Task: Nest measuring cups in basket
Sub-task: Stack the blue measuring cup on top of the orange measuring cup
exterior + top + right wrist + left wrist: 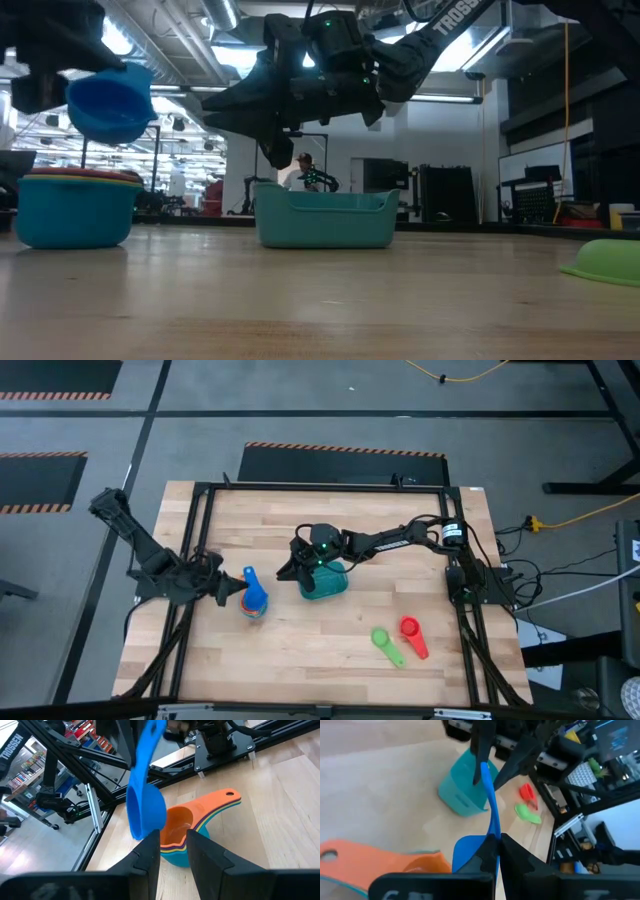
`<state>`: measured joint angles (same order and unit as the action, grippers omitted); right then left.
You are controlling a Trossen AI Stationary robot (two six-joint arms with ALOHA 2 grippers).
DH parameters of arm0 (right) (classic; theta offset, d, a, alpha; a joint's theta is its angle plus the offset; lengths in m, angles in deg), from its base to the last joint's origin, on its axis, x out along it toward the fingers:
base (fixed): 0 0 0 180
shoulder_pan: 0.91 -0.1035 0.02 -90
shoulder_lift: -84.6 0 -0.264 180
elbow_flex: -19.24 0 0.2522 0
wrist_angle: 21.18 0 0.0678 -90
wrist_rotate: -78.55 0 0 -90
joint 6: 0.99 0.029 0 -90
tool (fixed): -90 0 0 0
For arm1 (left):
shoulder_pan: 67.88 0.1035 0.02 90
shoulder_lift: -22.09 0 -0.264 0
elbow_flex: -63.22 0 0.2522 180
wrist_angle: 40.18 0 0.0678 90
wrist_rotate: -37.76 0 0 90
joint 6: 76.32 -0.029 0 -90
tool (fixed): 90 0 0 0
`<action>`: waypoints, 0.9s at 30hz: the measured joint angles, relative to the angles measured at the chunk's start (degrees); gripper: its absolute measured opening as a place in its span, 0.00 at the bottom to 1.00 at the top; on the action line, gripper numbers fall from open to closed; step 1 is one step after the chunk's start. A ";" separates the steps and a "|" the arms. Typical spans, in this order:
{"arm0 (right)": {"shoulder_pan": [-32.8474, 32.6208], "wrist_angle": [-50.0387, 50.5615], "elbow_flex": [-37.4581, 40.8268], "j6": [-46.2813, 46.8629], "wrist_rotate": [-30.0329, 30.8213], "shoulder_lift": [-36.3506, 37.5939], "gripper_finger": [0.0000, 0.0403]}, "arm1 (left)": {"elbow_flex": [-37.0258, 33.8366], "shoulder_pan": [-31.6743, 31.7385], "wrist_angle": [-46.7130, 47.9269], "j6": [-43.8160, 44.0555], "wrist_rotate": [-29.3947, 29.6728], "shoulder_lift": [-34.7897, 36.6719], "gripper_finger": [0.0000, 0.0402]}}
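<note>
A blue measuring cup (pixel 108 100) hangs tilted just above a stack of nested cups (pixel 75 205), whose topmost cup is orange (pixel 177 822). The stack stands on the wood at the table's left. My left gripper (pixel 495 840) is shut on the blue cup, reaching in from the left (pixel 240 588). The teal basket (pixel 325 580) stands on its base mid-table. My right gripper (pixel 172 834) hovers above the basket's left end (pixel 275 155), open by a narrow gap, nothing between its fingers. My left gripper pinches the blue cup's flat handle (pixel 495 827) between its two fingers, close to where the handle joins the bowl. The fingers come roughly level from the table's left and lie across the handle. The cup is lifted clear above the stack and tilted; the handle's free end (pixel 483 769) sticks out beyond the fingers.
A green cup (pixel 385 643) and a red cup (pixel 411 636) lie on the wood at the near right. Black frame rails (pixel 200 540) run along the table's edges. Bare wood lies between the basket and the near edge.
</note>
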<state>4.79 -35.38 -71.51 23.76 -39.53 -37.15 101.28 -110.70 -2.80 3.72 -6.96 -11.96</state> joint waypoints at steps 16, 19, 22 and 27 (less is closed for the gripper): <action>-0.02 0.00 0.00 -1.25 0.00 0.00 0.25 | -12.72 -5.41 -12.03 8.51 6.18 3.01 0.00; -0.13 0.00 0.00 -1.11 0.00 0.00 0.25 | -12.79 -5.41 -11.91 8.11 6.29 4.15 0.00; -0.32 -0.01 0.00 -1.21 0.00 0.00 0.25 | -12.86 -5.39 -11.48 6.62 6.66 6.07 0.00; -0.39 -0.02 0.00 -1.22 0.00 0.00 0.25 | -12.89 -5.38 -11.48 6.32 6.67 8.02 0.00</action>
<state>4.40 -35.40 -71.51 22.54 -39.53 -37.15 88.39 -116.07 -14.28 10.05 -0.29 -3.94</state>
